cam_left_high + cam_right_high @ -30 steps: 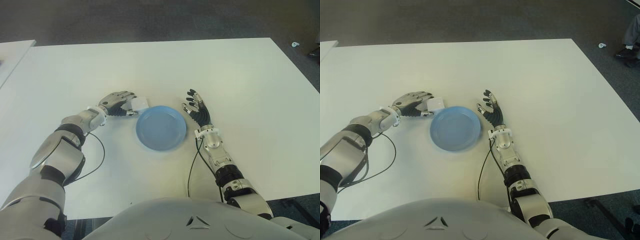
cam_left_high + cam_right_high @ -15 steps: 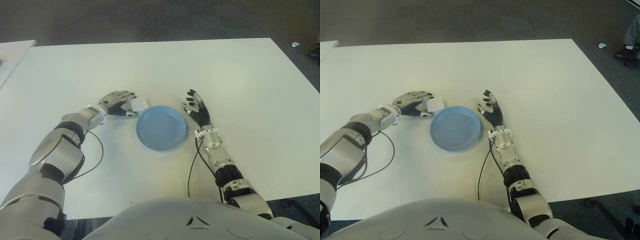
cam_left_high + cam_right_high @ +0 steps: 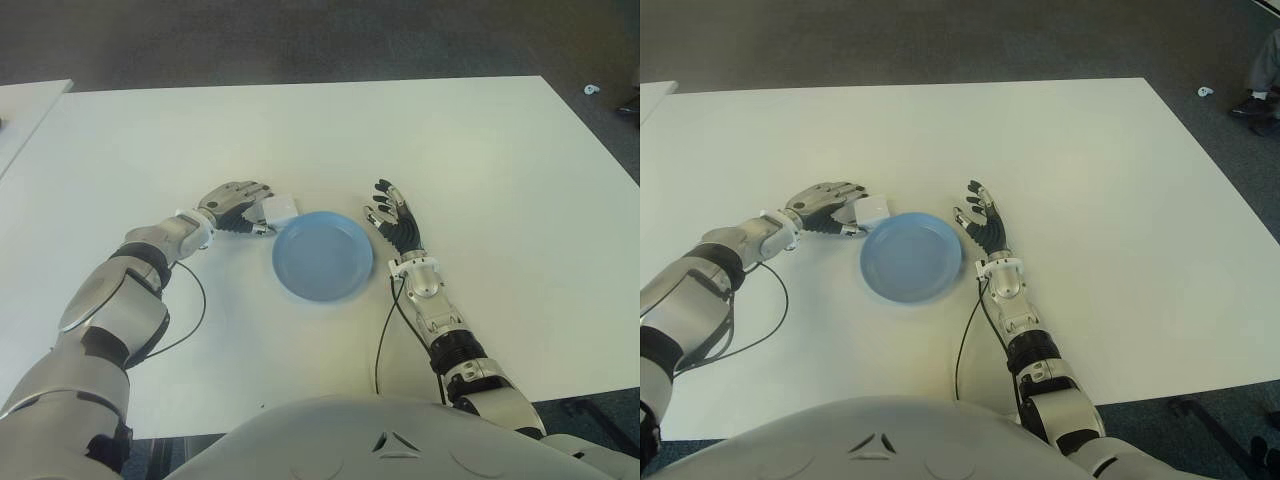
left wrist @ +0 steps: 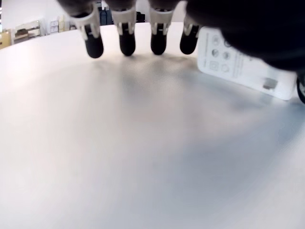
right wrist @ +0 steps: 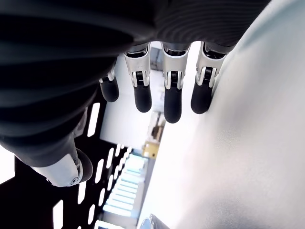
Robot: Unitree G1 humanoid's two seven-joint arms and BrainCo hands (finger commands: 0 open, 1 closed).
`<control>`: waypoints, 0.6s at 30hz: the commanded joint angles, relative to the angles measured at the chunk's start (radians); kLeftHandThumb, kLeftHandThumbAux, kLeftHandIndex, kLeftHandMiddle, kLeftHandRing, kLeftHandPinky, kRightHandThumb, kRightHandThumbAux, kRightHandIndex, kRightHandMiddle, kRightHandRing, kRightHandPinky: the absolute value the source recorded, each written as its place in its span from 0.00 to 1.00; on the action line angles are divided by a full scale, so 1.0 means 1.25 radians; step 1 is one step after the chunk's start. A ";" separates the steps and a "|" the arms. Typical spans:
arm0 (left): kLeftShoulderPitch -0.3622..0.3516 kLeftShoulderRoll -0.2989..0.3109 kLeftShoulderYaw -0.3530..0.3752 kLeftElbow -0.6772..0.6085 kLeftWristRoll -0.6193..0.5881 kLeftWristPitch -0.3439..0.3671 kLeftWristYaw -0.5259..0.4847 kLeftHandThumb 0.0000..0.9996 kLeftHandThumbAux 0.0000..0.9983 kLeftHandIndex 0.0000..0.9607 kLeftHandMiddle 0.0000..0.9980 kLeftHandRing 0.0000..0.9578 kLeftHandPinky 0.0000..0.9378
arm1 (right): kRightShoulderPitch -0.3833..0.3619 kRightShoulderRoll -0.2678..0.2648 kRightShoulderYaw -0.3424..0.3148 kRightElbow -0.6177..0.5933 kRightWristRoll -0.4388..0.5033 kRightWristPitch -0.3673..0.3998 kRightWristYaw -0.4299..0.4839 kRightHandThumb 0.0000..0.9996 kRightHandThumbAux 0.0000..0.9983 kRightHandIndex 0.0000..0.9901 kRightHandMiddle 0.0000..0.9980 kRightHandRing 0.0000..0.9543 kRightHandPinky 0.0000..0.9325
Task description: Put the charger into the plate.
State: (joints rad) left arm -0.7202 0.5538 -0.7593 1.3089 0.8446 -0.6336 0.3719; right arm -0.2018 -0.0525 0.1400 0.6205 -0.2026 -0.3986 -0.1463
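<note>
Two hands in view: only the left hand (image 3: 235,204) is at work; the right hand (image 3: 393,218) is idle just beside the plate (image 3: 323,256) on its right side.
Change over the last second: almost none; the left hand has stayed at the charger (image 3: 279,208) and the charger has kept its spot by the plate's upper-left rim.
Meaning for the task: by my reading the grasp is still being settled and the lift has not begun, so the charger is not yet in the plate and most of the task remains.
Charger position: a white block on the table (image 3: 480,160), just beside the plate, apart from its blue basin.
Left hand pose: reached in from the robot's left, palm down and low over the table, knuckles up, the wrist pointing toward the plate.
Left fingers: curled over the table beside the charger, their dark tips (image 4: 126,44) near its edge in the wrist view; a closed hold is not shown, and I cannot tell whether they press it.
Right fingers: spread and relaxed, holding nothing.
Next need: likely a firm pinch, then a short carry rightward over the rim.
</note>
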 commanded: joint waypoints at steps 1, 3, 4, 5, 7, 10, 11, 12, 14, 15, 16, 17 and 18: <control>0.033 -0.010 0.003 0.019 0.003 0.006 -0.036 0.43 0.23 0.00 0.00 0.00 0.00 | 0.032 0.010 0.014 0.033 -0.013 0.039 0.009 0.00 0.64 0.09 0.15 0.20 0.25; 0.038 -0.014 0.021 0.021 -0.016 0.009 -0.051 0.43 0.24 0.06 0.09 0.08 0.08 | 0.031 0.010 0.014 0.036 -0.014 0.039 0.009 0.00 0.64 0.09 0.15 0.20 0.26; 0.039 -0.016 0.029 0.022 -0.025 0.011 -0.057 0.43 0.24 0.08 0.11 0.11 0.10 | 0.029 0.010 0.014 0.038 -0.014 0.038 0.008 0.00 0.64 0.09 0.15 0.20 0.26; 0.041 -0.017 0.034 0.023 -0.030 0.013 -0.062 0.43 0.25 0.15 0.21 0.20 0.20 | 0.028 0.011 0.014 0.040 -0.014 0.038 0.008 0.00 0.64 0.09 0.16 0.21 0.26; 0.047 -0.023 0.059 0.023 -0.054 0.026 -0.069 0.45 0.27 0.25 0.39 0.39 0.38 | 0.027 0.011 0.012 0.043 -0.012 0.038 0.009 0.00 0.65 0.09 0.16 0.21 0.26; 0.067 -0.044 0.118 0.019 -0.111 0.064 -0.046 0.50 0.35 0.41 0.60 0.61 0.61 | 0.026 0.012 0.011 0.047 -0.010 0.039 0.010 0.00 0.65 0.08 0.16 0.21 0.26; 0.072 -0.049 0.134 0.017 -0.126 0.074 -0.037 0.52 0.42 0.51 0.66 0.68 0.67 | 0.026 0.012 0.010 0.048 -0.009 0.038 0.010 0.00 0.66 0.08 0.16 0.22 0.26; 0.077 -0.055 0.152 0.016 -0.142 0.085 -0.029 0.53 0.44 0.55 0.68 0.70 0.69 | 0.025 0.012 0.010 0.049 -0.009 0.038 0.010 0.00 0.66 0.07 0.16 0.22 0.26; 0.086 -0.070 0.191 0.013 -0.180 0.109 -0.017 0.56 0.53 0.66 0.75 0.77 0.75 | 0.025 0.012 0.009 0.049 -0.009 0.040 0.011 0.00 0.66 0.07 0.16 0.22 0.27; 0.091 -0.077 0.209 0.010 -0.198 0.119 -0.010 0.56 0.54 0.67 0.76 0.79 0.76 | 0.025 0.012 0.008 0.049 -0.008 0.040 0.011 0.00 0.66 0.07 0.16 0.22 0.27; 0.094 -0.082 0.221 0.007 -0.208 0.125 -0.007 0.56 0.58 0.70 0.79 0.81 0.77 | 0.024 0.012 0.008 0.051 -0.008 0.041 0.011 0.00 0.65 0.06 0.17 0.22 0.27; 0.096 -0.084 0.227 0.005 -0.213 0.129 -0.006 0.56 0.60 0.72 0.80 0.83 0.78 | 0.023 0.013 0.007 0.052 -0.008 0.041 0.011 0.00 0.65 0.06 0.17 0.22 0.28; 0.099 -0.090 0.239 0.000 -0.224 0.137 -0.007 0.56 0.60 0.72 0.81 0.83 0.78 | 0.022 0.013 0.007 0.052 -0.008 0.042 0.011 0.00 0.65 0.06 0.17 0.22 0.28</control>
State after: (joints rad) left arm -0.6486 0.4513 -0.4959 1.2951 0.5928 -0.5127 0.3741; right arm -0.2133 -0.0461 0.1370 0.6363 -0.2047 -0.3987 -0.1501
